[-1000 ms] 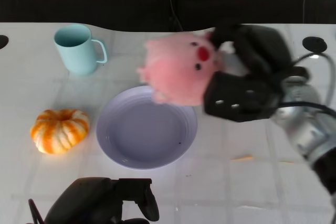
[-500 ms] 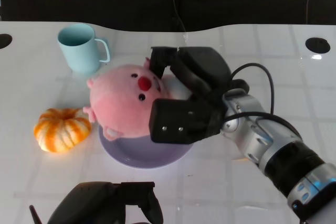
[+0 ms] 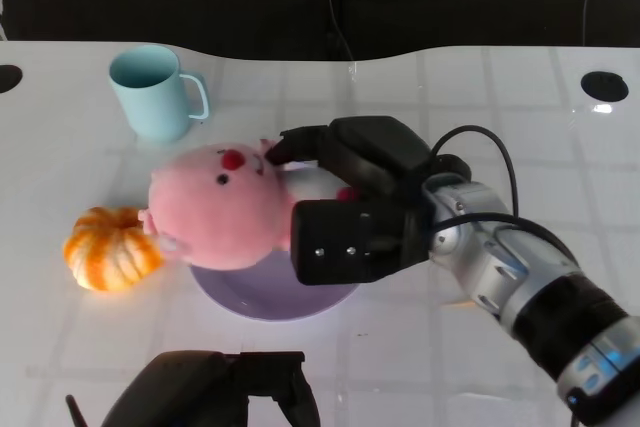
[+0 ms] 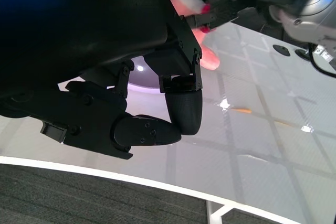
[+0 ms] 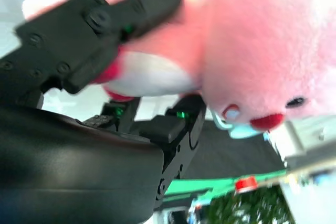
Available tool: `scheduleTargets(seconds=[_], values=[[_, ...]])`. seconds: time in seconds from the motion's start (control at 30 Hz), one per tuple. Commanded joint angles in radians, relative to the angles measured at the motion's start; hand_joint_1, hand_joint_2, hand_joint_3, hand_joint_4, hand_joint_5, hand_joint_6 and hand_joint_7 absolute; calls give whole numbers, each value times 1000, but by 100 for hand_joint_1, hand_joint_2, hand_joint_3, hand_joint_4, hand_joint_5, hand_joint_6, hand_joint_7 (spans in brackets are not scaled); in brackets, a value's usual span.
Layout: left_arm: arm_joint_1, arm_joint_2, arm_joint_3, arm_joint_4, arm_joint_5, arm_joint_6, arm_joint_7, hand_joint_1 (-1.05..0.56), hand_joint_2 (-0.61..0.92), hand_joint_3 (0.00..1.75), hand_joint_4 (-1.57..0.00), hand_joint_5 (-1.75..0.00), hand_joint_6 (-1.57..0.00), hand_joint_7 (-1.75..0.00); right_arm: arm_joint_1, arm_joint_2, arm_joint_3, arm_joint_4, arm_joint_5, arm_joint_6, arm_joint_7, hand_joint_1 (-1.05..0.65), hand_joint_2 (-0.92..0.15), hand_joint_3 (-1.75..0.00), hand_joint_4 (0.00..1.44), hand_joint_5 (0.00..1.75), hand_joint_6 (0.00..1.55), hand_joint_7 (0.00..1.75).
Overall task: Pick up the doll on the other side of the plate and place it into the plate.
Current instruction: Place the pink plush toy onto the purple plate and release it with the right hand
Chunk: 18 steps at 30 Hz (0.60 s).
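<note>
The right hand (image 3: 365,212) is letting go of the pink doll (image 3: 215,212) over the far left part of the purple plate (image 3: 265,292). Its black fingers (image 3: 300,142) are opening around the doll's back end, one over the top and the rest lower down. In the right wrist view the doll (image 5: 252,51) fills most of the picture, and a finger (image 5: 100,24) stands open beside it (you can see its black eye and red nose there too). The doll's head pokes out past the plate's left rim, toward the orange pumpkin (image 3: 105,247), which sits just beside it. I cannot tell for sure if the doll's belly is touching the plate or hanging just above it.

The left hand (image 3: 215,392) sits low at the near edge of the white worktop (image 3: 480,97), well apart from the doll. In the left wrist view its fingers (image 4: 181,103) are curled in with nothing inside them.

A light blue mug (image 3: 155,92) stands upright at the far left of the worktop, near the doll's head but not touching it.
</note>
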Motion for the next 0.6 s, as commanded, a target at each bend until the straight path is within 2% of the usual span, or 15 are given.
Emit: scheduleTargets(seconds=[0.03, 0.17, 0.4, 0.53, 0.6], values=[[5, 5, -1, -14, 7, 11, -5, -29, 92, 34, -66, -158, -68, -116, 23, -54, 29, -93, -21, 54, 117, -73, -92, -30, 28, 27, 16, 0], [2, 2, -5, -12, 12, 13, -4, -28, 92, 34, -66, -157, -69, -115, 43, -95, 37, -194, -33, 96, 217, -81, -92, -27, 21, 22, 12, 0], [5, 1, -1, -13, 1, 11, -3, -28, 92, 34, -67, -156, -69, -111, 87, -147, 15, -350, -16, 116, 300, -82, -92, -24, 28, 23, 19, 3], [4, 2, 3, -13, 2, 10, -1, -28, 92, 33, -66, -157, -70, -111, 159, -157, -33, -460, 3, 89, 225, -70, -92, -24, 43, 29, 30, 7], [2, 3, 4, -13, 2, 13, -3, -29, 92, 34, -66, -156, -69, -112, 213, -170, -68, -514, 19, 30, 150, -57, -92, -22, 59, 37, 45, 13]])
